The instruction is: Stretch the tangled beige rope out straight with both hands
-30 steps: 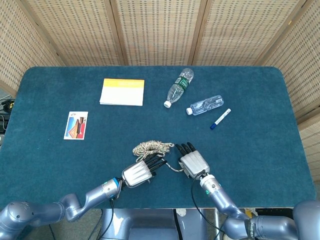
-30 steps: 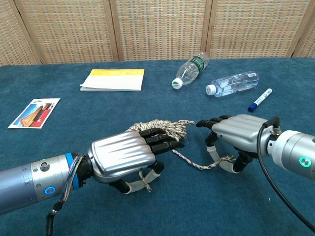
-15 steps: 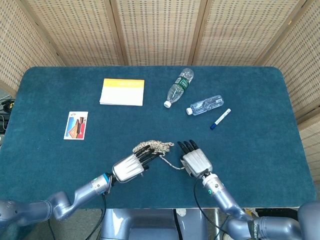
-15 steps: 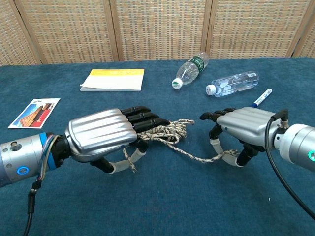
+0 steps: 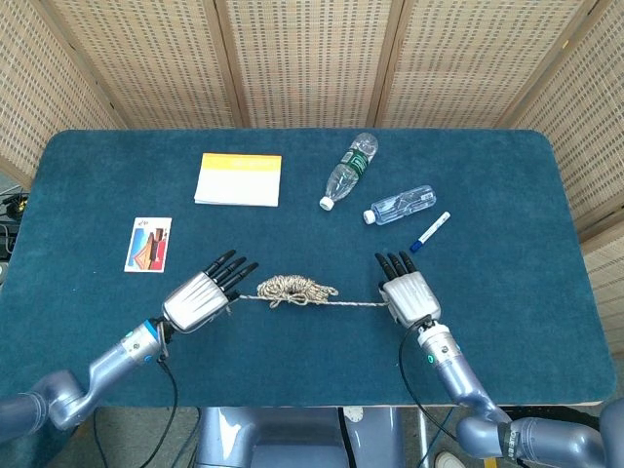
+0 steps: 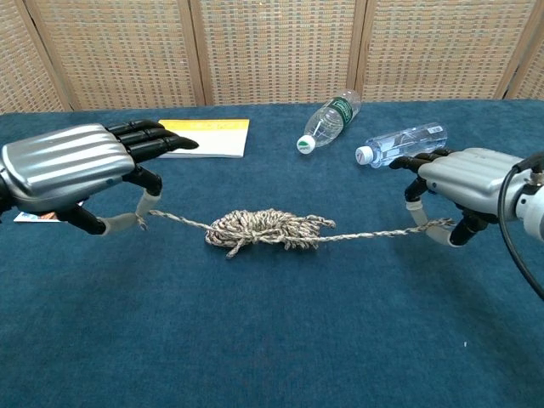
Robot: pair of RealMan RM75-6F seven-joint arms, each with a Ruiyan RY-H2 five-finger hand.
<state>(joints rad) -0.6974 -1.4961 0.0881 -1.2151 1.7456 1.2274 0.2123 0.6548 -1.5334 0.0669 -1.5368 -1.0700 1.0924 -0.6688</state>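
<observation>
rope [image 5: 297,290] lies left-right on the surface [image 5: 507,322] between the hands, long axis running hand to hand. left hand [image 5: 200,295] pinches one end, right hand [image 5: 409,295] pinches the other. strands near taut, beige tangle clumped mid-span, nearer the left hand.

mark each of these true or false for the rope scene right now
1. Each hand holds one end of the rope. True: the left hand and the right hand each pinch an end.
2. The rope is fully straight. False: a tangled clump sits mid-span.
3. Two plastic bottles lie on the table. True.
4. The blue-capped marker lies beside the left hand. False: it is near the right hand.
5. The booklet is under the rope. False: it lies apart, farther back.
</observation>
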